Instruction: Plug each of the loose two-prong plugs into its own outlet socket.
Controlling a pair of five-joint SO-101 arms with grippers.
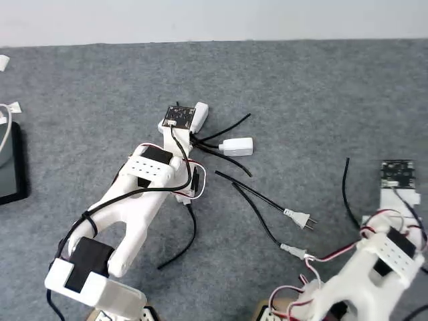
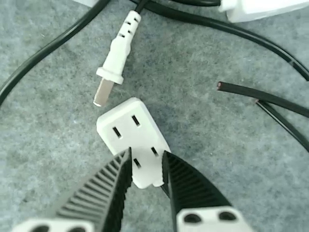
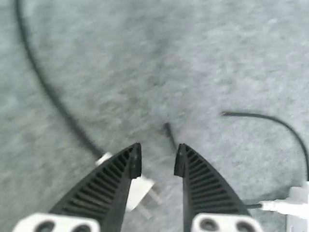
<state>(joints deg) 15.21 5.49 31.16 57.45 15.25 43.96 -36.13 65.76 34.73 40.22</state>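
— Where is the outlet block (image 2: 131,137) being kept?
— Its near end is being clamped between the fingers of the left gripper (image 2: 145,166) and is being partly hidden by them. A white plug (image 2: 116,55) is lying just ahead, prongs toward the block; contact cannot be told.
— And from above?
— The grip is being covered by the left arm (image 1: 134,200). A further outlet block (image 1: 237,146), being cut off in the left wrist view, is being shown whole.
— The right gripper (image 3: 157,162)?
— Its fingers are being held apart. A second plug (image 3: 141,189), blurred, is being half hidden under one finger.
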